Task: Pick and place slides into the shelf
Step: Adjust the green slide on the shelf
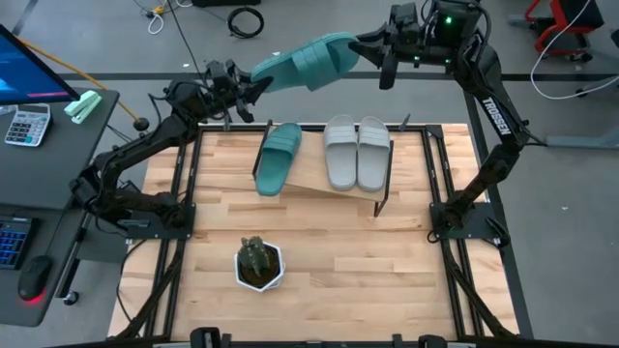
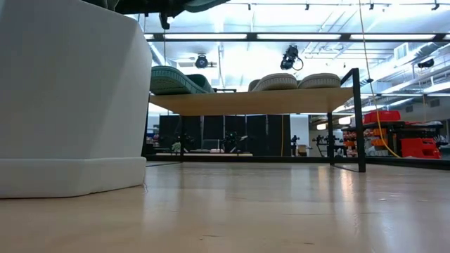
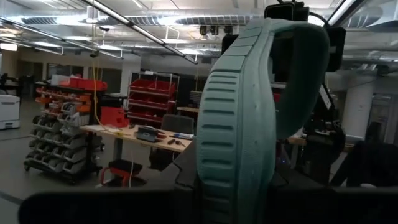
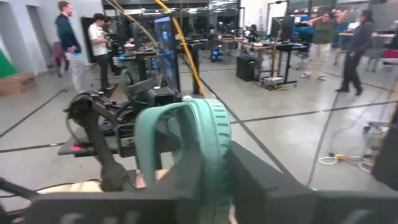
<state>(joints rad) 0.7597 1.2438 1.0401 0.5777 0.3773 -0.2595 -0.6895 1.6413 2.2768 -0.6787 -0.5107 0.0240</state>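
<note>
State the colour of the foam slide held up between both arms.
Teal-green foam slide, clearest in the high view.

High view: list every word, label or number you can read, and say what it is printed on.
"TROSSEN" - white lettering along the right arm.
Calculator keys: too small to read.
Monitor screen: no legible text.
Nothing readable on the slides or the shelf.

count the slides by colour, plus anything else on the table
teal-green slides: 2, one on the shelf at, one held in the air between the left gripper and right gripper at
light grey-white slides: 2, side by side on the shelf at and
potted plant: 1
shelf: 1
total: 6
</note>
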